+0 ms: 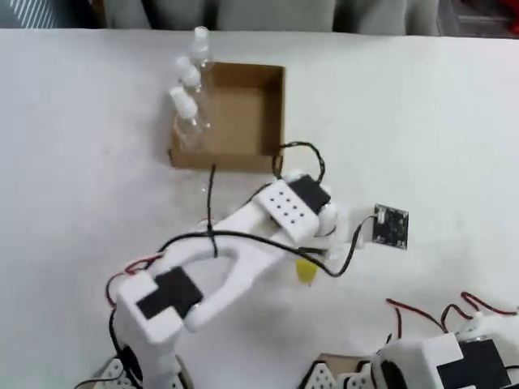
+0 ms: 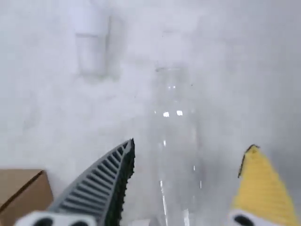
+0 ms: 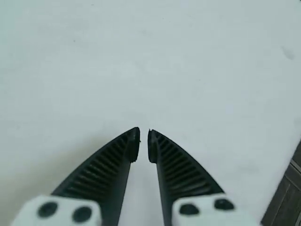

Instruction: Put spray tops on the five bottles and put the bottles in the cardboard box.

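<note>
The left gripper [image 2: 193,145] hangs spread wide near the middle of the worktop [image 1: 73,121]. Its grey ribbed finger [image 2: 108,183] and yellow finger [image 2: 258,188] flank a clear plastic bottle [image 2: 171,122] without touching it. I judge it is placed to close on the bottle so that a top can go on, since the neck looks bare. One white spray top [image 2: 91,42] lies near it. The brown cardboard box [image 1: 243,113] sits toward the worktop's far edge, and three topped clear bottles [image 1: 186,109] line its left wall, apparently inside. That makes four bottles; I cannot find a fifth. The right gripper [image 3: 143,134] hovers by the near edge, nearly closed and holding nothing, likely waiting its turn.
</note>
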### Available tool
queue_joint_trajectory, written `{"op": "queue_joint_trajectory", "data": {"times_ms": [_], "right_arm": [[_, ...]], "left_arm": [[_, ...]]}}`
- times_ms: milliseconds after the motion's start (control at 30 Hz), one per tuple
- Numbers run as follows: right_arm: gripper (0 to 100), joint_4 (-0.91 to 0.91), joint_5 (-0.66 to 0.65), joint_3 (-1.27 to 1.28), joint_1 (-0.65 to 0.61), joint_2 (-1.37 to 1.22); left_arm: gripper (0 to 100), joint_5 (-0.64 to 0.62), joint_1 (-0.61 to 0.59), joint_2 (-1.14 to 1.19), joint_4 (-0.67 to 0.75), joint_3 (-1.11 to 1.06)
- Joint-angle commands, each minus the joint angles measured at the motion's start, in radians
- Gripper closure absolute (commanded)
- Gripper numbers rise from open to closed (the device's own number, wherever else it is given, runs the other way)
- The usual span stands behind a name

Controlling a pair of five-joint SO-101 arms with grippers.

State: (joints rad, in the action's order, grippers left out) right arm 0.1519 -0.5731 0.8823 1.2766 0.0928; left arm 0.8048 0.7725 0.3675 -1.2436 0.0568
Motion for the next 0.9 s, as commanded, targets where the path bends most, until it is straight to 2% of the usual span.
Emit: {"op": "queue_joint_trajectory", "data": {"times_ms": [0,333,533,867], "right_arm": [[98.1,-0.018,-0.009,-0.014,0.01,0.004],[98.2,-0.018,-0.009,-0.011,0.01,0.004],[98.2,-0.018,-0.009,-0.011,0.01,0.004],[98.2,-0.018,-0.009,-0.009,0.01,0.004]], "left_arm": [[64,-0.026,0.012,0.047,0.018,0.103],[64,-0.032,-0.004,0.216,0.02,0.25],[65,-0.034,-0.013,0.309,0.08,0.267],[65,-0.081,-0.016,0.32,0.086,0.265]]}}
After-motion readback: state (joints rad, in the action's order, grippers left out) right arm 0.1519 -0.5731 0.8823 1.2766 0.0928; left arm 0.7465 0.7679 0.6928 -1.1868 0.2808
